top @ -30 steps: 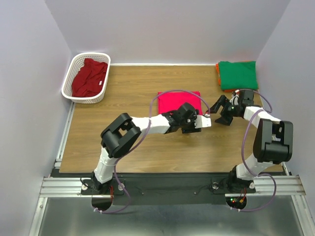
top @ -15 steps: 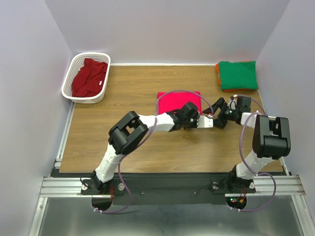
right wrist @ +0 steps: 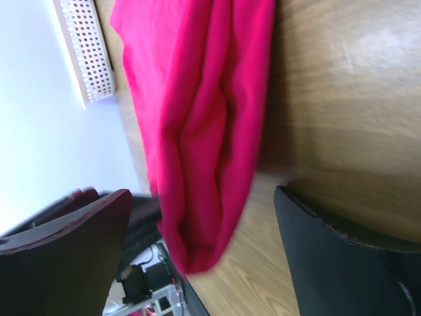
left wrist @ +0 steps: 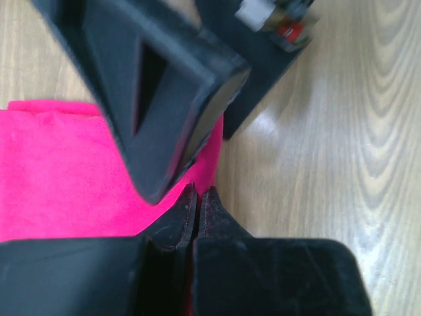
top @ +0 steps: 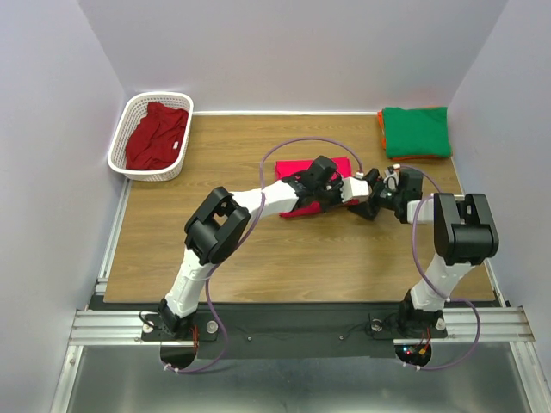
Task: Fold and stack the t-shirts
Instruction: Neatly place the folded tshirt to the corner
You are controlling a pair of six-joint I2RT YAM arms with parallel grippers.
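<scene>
The bright pink-red t-shirt [top: 301, 166] lies folded mid-table, its right edge bunched and raised off the wood. My left gripper [top: 354, 195] is shut on that edge; in the left wrist view its fingers [left wrist: 177, 220] press together with the pink cloth [left wrist: 59, 171] beside them. My right gripper [top: 368, 200] faces it from the right, open. In the right wrist view its fingers [right wrist: 66, 257] stand wide on either side of the hanging pink fold [right wrist: 191, 99]. A green t-shirt [top: 416, 129] lies folded on an orange one [top: 380, 129] at the far right.
A white lattice basket [top: 120, 138] at the far left holds a crumpled crimson t-shirt [top: 157, 136]. The basket [right wrist: 85, 46] also shows in the right wrist view. Walls close the table in on the left, back and right. The two grippers are almost touching.
My left gripper has shut on the pink-red shirt's right edge and drawn it up and back. The right gripper has moved left, close to it, and stays open.
</scene>
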